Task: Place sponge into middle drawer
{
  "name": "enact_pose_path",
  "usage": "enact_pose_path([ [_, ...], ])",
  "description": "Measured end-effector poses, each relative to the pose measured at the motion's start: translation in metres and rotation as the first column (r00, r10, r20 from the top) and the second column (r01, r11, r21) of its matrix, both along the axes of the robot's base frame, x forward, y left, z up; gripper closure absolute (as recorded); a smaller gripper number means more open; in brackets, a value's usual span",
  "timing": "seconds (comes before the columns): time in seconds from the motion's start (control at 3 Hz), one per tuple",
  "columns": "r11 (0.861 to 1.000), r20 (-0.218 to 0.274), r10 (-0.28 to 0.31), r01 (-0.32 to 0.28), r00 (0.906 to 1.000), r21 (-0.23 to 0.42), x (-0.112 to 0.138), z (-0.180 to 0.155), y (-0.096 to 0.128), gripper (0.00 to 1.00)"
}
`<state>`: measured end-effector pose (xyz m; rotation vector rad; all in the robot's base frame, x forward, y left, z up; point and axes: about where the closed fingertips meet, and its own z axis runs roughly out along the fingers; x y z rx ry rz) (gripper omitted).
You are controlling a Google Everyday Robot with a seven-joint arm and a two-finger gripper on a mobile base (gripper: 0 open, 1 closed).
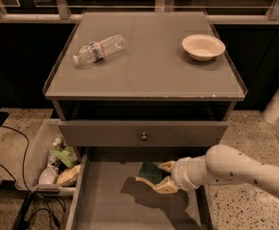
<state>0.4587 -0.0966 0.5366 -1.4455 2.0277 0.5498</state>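
Gripping small rectangular green-faced sponge shut inside cream two-finger claw, low over flat floor of wide grey middle drawer, apparently ready for release inside.

The wide grey middle drawer is pulled out, its flat floor bare left of the cream gripper. The gripper's jaws clamp the yellow-and-green sponge low under the overhanging grey knobbed drawer front. A cluttered grey plastic bin flanks the drawer's left wall.

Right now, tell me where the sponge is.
The sponge is gripped in the tool, over the open middle drawer near its back, just below the knobbed drawer front.
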Motion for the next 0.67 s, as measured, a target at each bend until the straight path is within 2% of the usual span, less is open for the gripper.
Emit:
enact_pose_path([
  [0.33, 0.999, 0.048, -0.048, 0.048, 0.9977, -0.004, 0.012, -0.042, 0.005, 1.00],
  [0.67, 0.995, 0.057, -0.096, 0.097, 0.9938, -0.025, 0.014, -0.085, 0.007, 1.00],
])
